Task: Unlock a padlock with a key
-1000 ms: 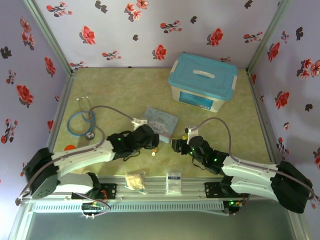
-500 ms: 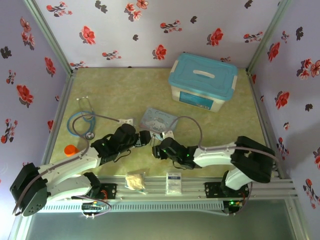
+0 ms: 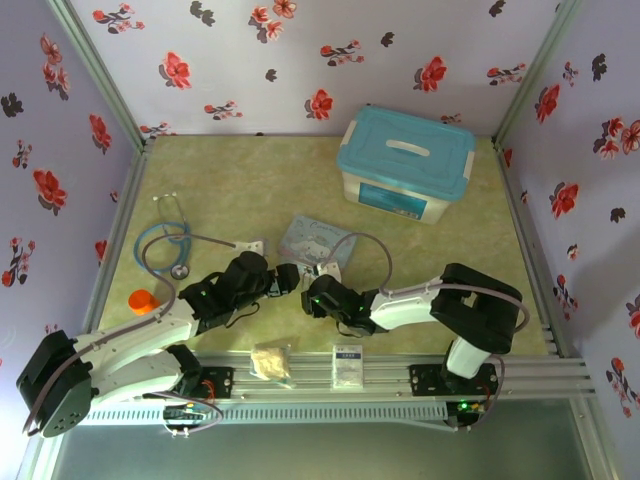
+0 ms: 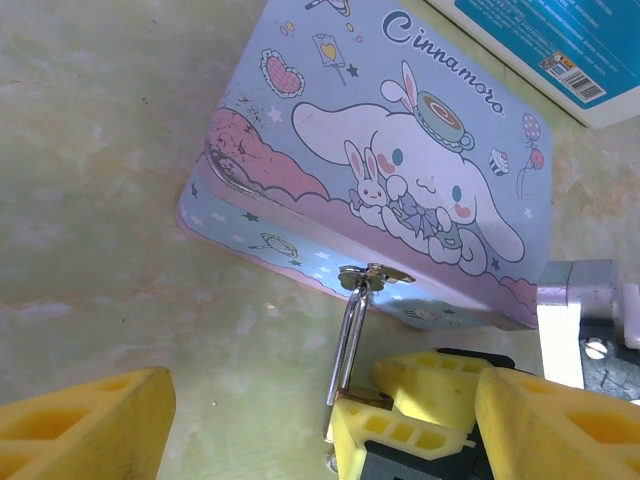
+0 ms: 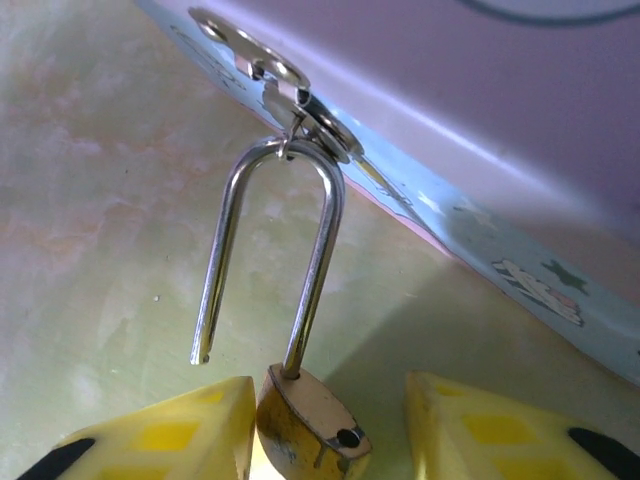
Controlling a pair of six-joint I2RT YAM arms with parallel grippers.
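Observation:
The brass padlock (image 5: pixel 305 432) hangs by its thin silvery shackle (image 5: pixel 318 250) from the hasp (image 5: pixel 292 135) of the pale blue cartoon tin (image 4: pixel 400 170). The shackle is open: one leg ends free above the table, the other sits in the body. My right gripper (image 5: pixel 328 402) is open around the padlock body, which touches its left finger (image 5: pixel 165 440). In the left wrist view the shackle (image 4: pixel 349 335) runs down behind the right gripper's yellow fingers (image 4: pixel 430 425). My left gripper (image 4: pixel 315 425) is open, just in front of the tin. The key is out of view.
A white box with a teal lid (image 3: pixel 405 163) stands at the back right. A blue stethoscope (image 3: pixel 165 240) lies at the left with a small orange object (image 3: pixel 142 300) near it. A crumpled scrap (image 3: pixel 270 362) and a white card (image 3: pixel 347 365) rest on the front rail.
My right arm has swung in from the right and brought its gripper left to the tin's front edge. The left gripper has drawn back slightly to the left.

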